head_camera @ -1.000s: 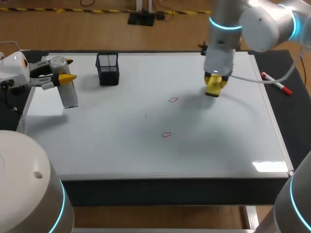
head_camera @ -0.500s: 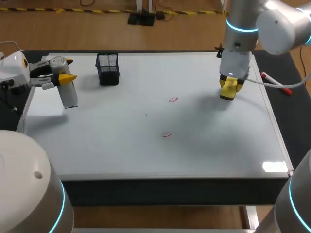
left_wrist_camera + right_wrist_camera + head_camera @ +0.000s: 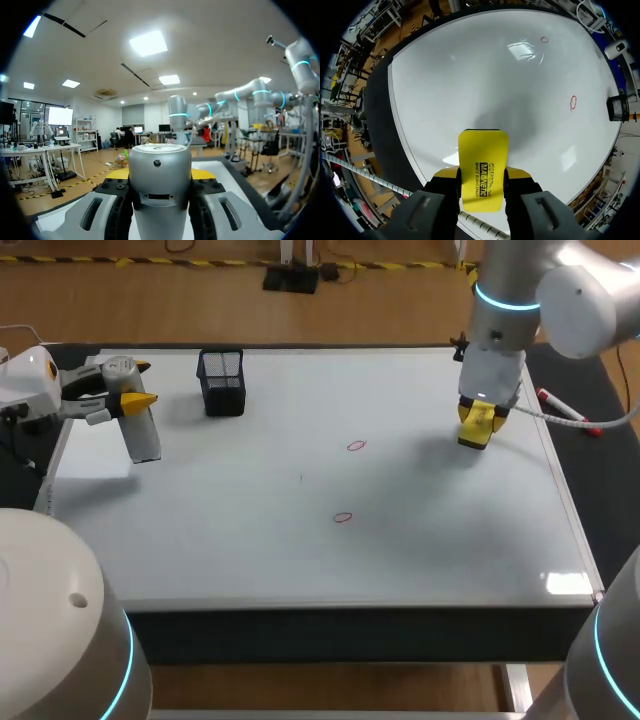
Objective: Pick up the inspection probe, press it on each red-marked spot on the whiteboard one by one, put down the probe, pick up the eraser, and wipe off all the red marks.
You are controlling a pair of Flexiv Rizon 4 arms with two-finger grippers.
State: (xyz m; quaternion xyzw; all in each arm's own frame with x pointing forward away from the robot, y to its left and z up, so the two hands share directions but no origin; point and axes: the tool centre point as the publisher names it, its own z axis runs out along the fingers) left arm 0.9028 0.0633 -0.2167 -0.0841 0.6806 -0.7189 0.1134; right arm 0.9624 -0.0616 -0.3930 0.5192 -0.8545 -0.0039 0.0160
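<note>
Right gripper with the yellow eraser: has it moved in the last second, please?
Yes. The right gripper carried the yellow block eraser rightward, away from the far red oval mark.

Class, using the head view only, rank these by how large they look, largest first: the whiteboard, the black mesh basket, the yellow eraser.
1. whiteboard
2. black mesh basket
3. yellow eraser, smallest as seen, though it is partly hidden

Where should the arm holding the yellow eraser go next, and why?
Probably keep the right gripper and its eraser where they are while the left arm brings the probe to the red marks. Both marks are unwiped, and the eraser is far from both, near the board's right edge.
</note>
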